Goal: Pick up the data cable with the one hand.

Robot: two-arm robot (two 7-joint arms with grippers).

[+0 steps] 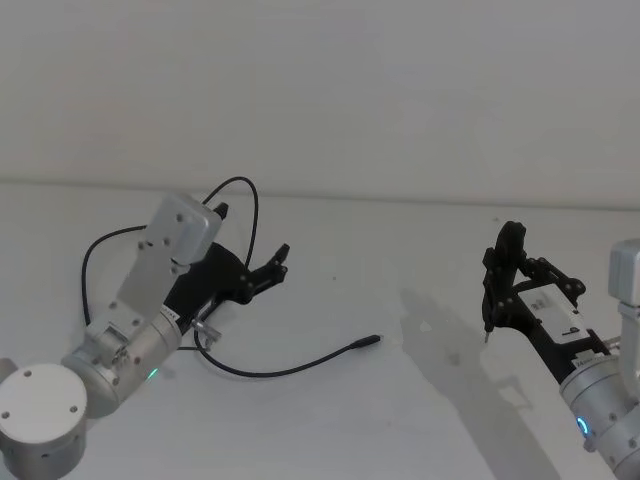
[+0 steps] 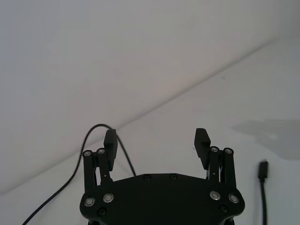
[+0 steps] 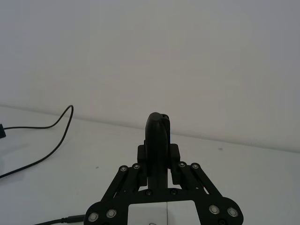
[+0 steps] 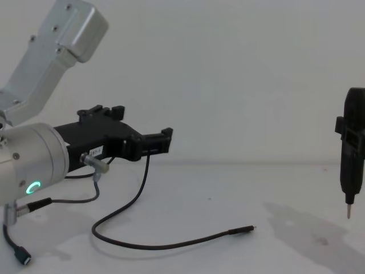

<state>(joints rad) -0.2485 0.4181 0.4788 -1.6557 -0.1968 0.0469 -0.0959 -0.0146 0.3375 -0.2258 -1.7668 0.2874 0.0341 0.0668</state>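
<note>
The data cable (image 1: pixel 285 370) is a thin black cord lying in a curve on the white table. Its slim plug (image 1: pixel 366 343) points right, and the plug (image 2: pixel 263 169) also appears in the left wrist view. The cord (image 4: pixel 171 246) rises in a loop behind my left arm. My left gripper (image 1: pixel 278 262) hovers above the table, up and left of the plug. It is open (image 2: pixel 156 145) with nothing between its fingers, and the cord passes close beside one finger (image 2: pixel 110 143). My right gripper (image 1: pixel 508 245) is off to the right, shut (image 3: pixel 157 123) on a black pen-like tool with a metal tip.
A short black wire with a small black connector (image 4: pixel 23 256) hangs under my left arm. The table's back edge (image 1: pixel 420 200) meets a plain wall. Bare white tabletop (image 1: pixel 440 340) lies between the plug and the right gripper.
</note>
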